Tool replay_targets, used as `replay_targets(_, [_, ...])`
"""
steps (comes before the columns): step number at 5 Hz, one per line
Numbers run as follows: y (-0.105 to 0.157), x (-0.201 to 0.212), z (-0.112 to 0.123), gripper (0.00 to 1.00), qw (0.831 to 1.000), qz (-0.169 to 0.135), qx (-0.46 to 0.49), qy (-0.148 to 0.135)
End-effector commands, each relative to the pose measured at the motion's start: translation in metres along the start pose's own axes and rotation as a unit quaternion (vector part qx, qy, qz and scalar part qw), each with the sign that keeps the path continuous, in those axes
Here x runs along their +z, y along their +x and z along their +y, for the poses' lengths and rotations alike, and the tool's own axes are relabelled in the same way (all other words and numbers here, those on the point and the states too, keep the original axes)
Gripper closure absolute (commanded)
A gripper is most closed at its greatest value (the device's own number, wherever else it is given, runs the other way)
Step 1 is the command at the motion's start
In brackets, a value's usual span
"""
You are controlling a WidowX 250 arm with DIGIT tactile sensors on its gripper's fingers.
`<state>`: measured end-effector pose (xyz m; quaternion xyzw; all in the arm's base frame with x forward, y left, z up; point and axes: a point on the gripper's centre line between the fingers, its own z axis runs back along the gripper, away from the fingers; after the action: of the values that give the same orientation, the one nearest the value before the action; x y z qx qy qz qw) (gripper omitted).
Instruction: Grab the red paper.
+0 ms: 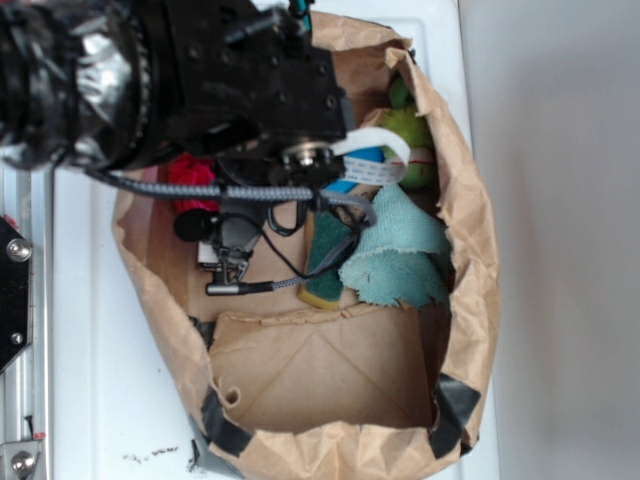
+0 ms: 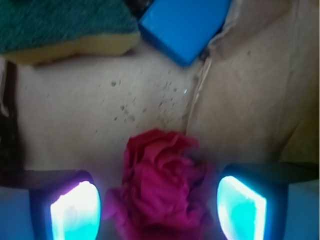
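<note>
Wrist view: the gripper [image 2: 159, 205] stands wide open, its two lit pads [image 2: 75, 212] at 7 and 5 o'clock of the frame, with the red paper [image 2: 162, 187] lying between them at 6 o'clock. No contact between pads and wad can be confirmed; a gap shows on each side, so the claw holds nothing. The wad rests on the floor of the brown paper bag [image 2: 250, 100]. A blue block [image 2: 182, 27] sits at 12 o'clock and a sponge [image 2: 65, 30] at 11 o'clock, both well apart from the wad.

Exterior view: the arm hangs over the bag's 10 o'clock quarter; the red paper [image 1: 190, 178] shows only partly beneath it. A teal cloth [image 1: 400, 255] and a green ball [image 1: 410, 130] lie toward 2 o'clock.

Assessment: the approach appears complete and the grasp step is in hand. The next move calls for closing squarely on the wad, perhaps after a slight descent, then lifting clear of the bag wall.
</note>
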<state>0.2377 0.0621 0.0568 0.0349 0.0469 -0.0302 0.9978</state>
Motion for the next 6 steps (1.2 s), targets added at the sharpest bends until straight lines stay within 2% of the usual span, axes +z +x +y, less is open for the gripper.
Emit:
replay_targets(1, [0.0106,0.009,-0.0002,0.0,1.0,-0.027,-0.008,0.015])
replay_targets(2, [0.0108,0.0079,-0.0005,0.0,0.999,-0.037,-0.01,0.004])
replay_targets(3, [0.0132,0.0068,-0.0026,0.0,0.998,-0.052,-0.015,-0.039])
replay_targets(6, [0.0132,0.0068,-0.0026,0.0,0.998,-0.052,-0.015,-0.039])
